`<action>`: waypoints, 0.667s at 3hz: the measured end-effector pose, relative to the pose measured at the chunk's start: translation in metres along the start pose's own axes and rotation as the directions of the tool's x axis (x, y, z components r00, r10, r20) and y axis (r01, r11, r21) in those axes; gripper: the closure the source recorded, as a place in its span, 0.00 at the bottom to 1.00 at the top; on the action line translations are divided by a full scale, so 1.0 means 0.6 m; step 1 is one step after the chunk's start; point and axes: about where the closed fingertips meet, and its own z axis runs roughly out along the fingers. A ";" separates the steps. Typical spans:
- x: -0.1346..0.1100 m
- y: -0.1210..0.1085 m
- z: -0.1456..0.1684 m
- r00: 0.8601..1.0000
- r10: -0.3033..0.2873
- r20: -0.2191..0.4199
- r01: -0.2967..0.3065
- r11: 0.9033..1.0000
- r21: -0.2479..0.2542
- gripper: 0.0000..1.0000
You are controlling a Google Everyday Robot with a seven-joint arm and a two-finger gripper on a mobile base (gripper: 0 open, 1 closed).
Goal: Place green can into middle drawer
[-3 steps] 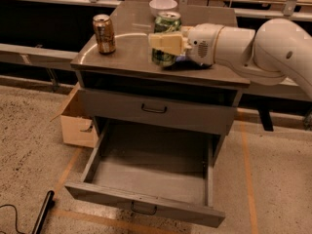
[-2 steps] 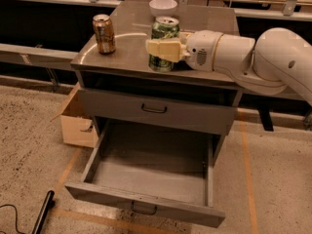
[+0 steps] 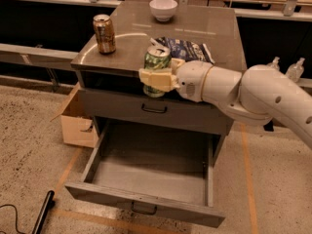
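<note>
While my gripper (image 3: 155, 80) pinches the green can (image 3: 157, 61) at the table (image 3: 214, 28) front edge, above the open middle drawer (image 3: 146, 203), a gold can (image 3: 104, 33), a white bowl (image 3: 163, 9) and a blue bag (image 3: 187, 48) sit on top. A cardboard box (image 3: 78, 123) rests on the speckled floor (image 3: 29, 179) beside it.

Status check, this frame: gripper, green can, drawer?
Gripper shut on green can, at the cabinet's front edge. Middle drawer open below it. Nothing seen between them.

Warm dim light; glare arcs across the cabinet top (image 3: 214, 33) at 11 o'clock; the gripper (image 3: 157, 78) clasps the green can (image 3: 157, 59) at centre.
</note>
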 end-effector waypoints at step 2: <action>0.195 -0.011 0.072 0.985 -0.118 -0.123 0.110 0.991 -0.070 1.00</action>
